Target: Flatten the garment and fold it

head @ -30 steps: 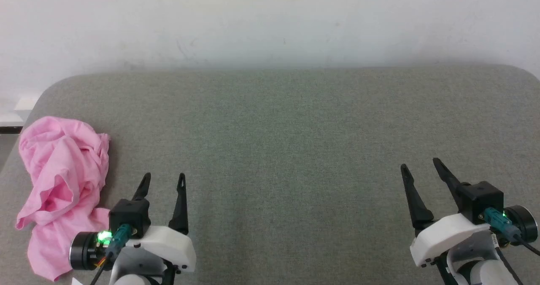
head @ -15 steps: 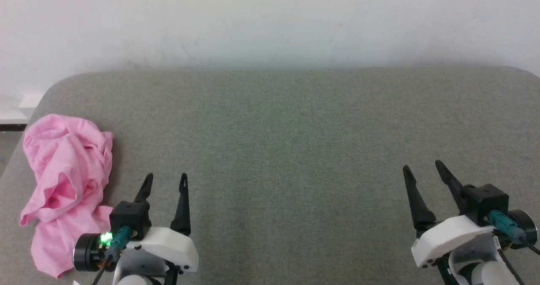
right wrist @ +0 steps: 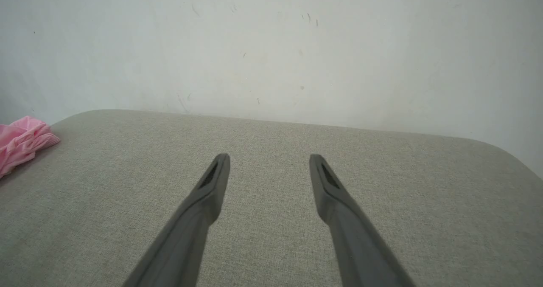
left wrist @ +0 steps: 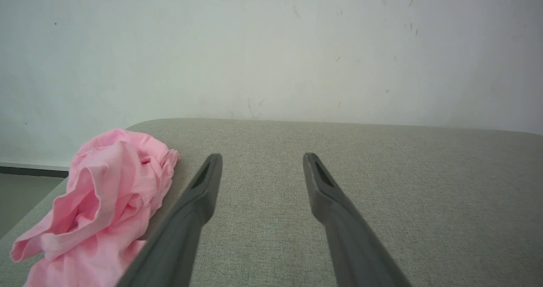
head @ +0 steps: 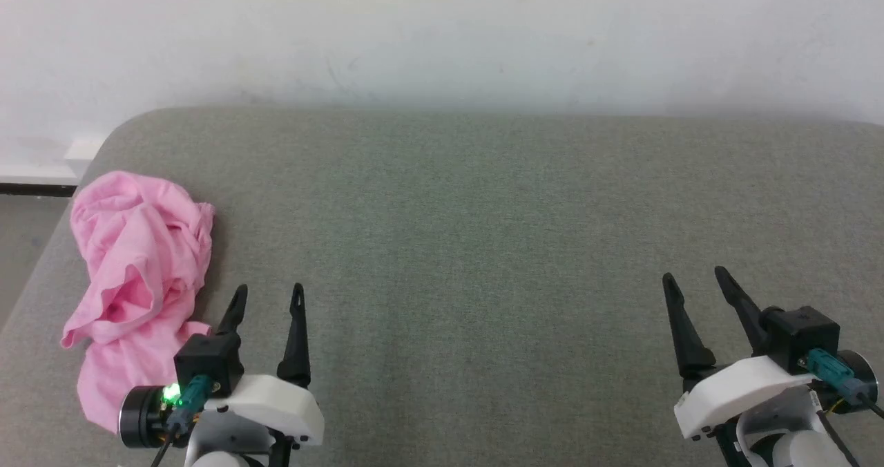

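- left end effector: two long tapering dark fingers, white housing, black block, teal plug, green light
- right end effector: same build, thin black cable

There is one garment, a single crumpled pink heap at the left edge of the one grey fabric-covered surface. Two grippers stand at the near edge, the left gripper and the right gripper. Each has two dark fingers, four in all. There are two teal plugs, the left plug and the right plug, and one green light. One white wall stands behind the far edge.
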